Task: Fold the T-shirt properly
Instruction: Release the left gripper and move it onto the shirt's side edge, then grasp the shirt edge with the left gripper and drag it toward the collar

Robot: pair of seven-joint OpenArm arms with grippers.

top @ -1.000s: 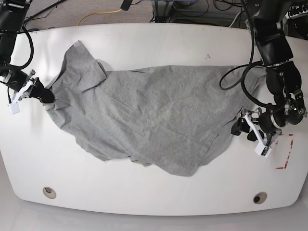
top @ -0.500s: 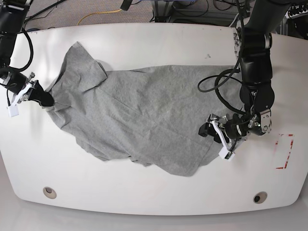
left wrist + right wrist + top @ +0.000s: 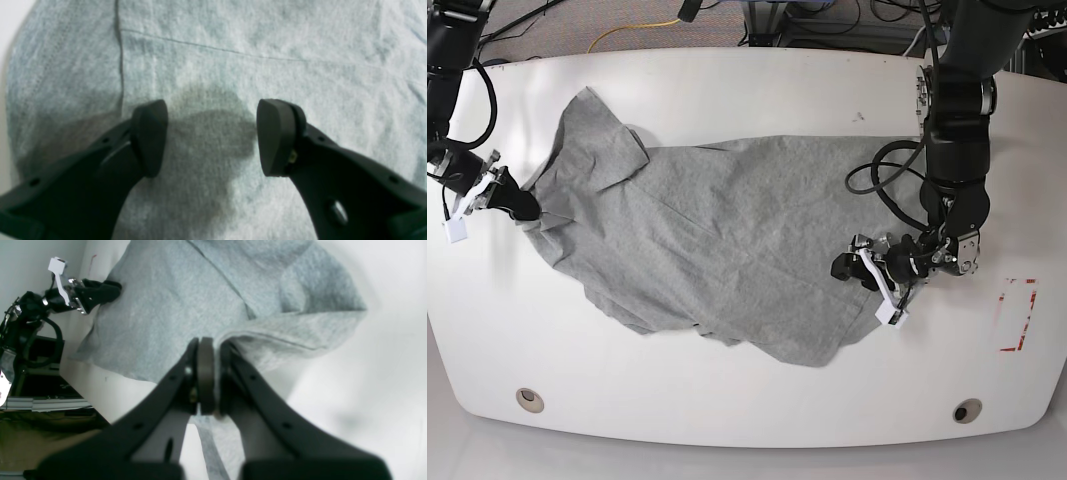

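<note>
A: T-shirt (image 3: pixel 727 250) lies spread mid-table (image 3: pixel 757 90), long axis 9 to 3 o'clock; right gripper (image 3: pixel 213 350) pinches its 9 o'clock edge

B: Left gripper (image 3: pixel 211 136) hovers spread and empty over the 3 o'clock end, cloth directly beneath. Its wrist view shows the seam (image 3: pixel 213 48)

The T-shirt (image 3: pixel 727 240) was soft heather-grey knit cloth, matt and faintly fuzzy, with stitched seams showing up close. The table (image 3: pixel 747 90) looked smooth, white and slightly glossy. Both the left gripper (image 3: pixel 212 136) and the right gripper (image 3: pixel 213 350) had matt black plastic fingers with rubbery-looking pads.
</note>
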